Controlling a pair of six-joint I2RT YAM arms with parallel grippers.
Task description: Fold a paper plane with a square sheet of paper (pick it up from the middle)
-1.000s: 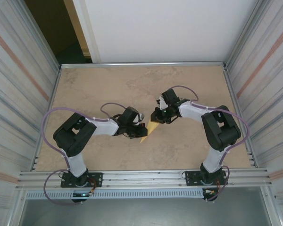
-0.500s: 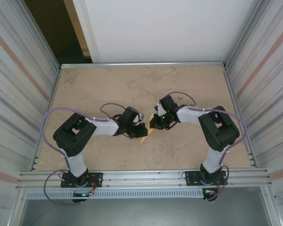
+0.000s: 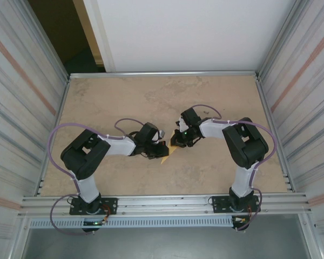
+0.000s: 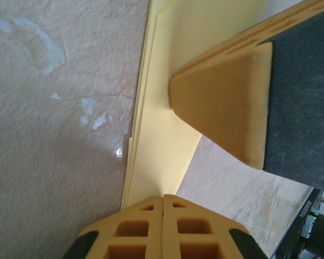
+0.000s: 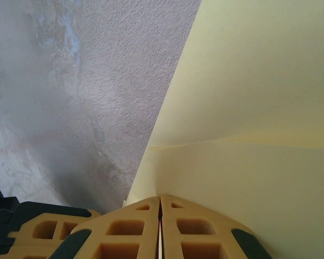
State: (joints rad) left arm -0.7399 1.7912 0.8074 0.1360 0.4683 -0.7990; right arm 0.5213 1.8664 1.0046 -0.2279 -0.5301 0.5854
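The right gripper (image 3: 178,142) has slid left onto the small yellow folded paper plane (image 3: 166,156) at the centre of the beige mottled table (image 3: 124,97), opposite the left gripper (image 3: 161,149). Both pairs of fingers (image 5: 200,232) are pressed together, each pinching the paper's edge; from above the grippers hide most of it.

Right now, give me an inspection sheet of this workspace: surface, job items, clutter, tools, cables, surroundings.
Surface: beige mottled tabletop, pale stains.
Job's things: yellow folded paper plane between both tools, tip toward the near edge.
Clutter: nothing seen.
Tools: left tool shut on the plane; right tool shut on it too.
Cables: lilac cables loop along both arms, off the paper.
Surroundings: striped side walls, white back panel.
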